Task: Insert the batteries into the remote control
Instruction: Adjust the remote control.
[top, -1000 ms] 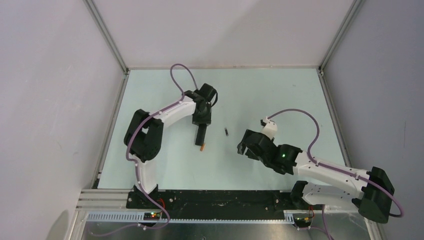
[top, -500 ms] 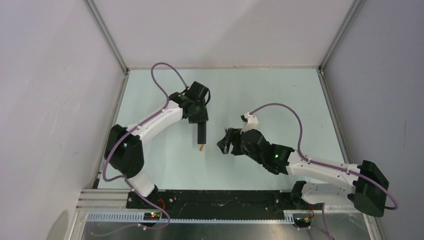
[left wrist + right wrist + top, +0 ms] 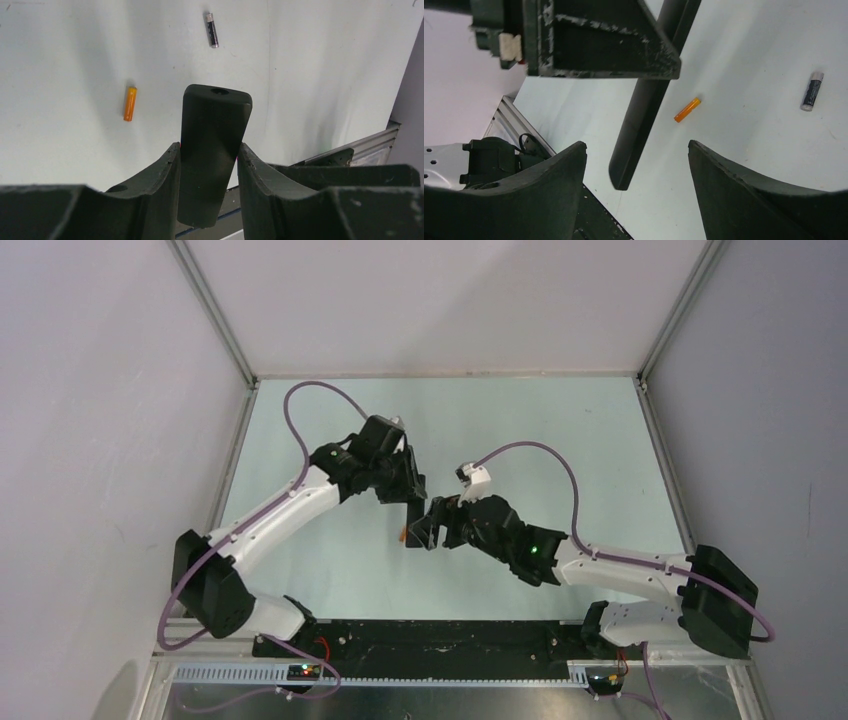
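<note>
Because the left claw [image 3: 209,148] pinches the remote [image 3: 216,117] partway along its length, its jaws narrow on the two long sides, the bar juts out unsupported above the middle of the bench [image 3: 325,75], and any knock can twist it in that grip. The right claw [image 3: 636,146] hangs wide and empty just beside one of the remote's free ends, so the likeliest slip, as I judge it, is a finger clipping the bar and tilting it or knocking it loose. Both batteries lie loose on the bench, apart from each other and well off every edge: the orange one [image 3: 130,103] near the remote, the dark one [image 3: 212,30] farther out. They are small and round, so a wide claw coming down off-centre may roll one away instead of catching it. I cannot tell which face of the remote is open for them; if it faces away, seating a battery fails.
</note>
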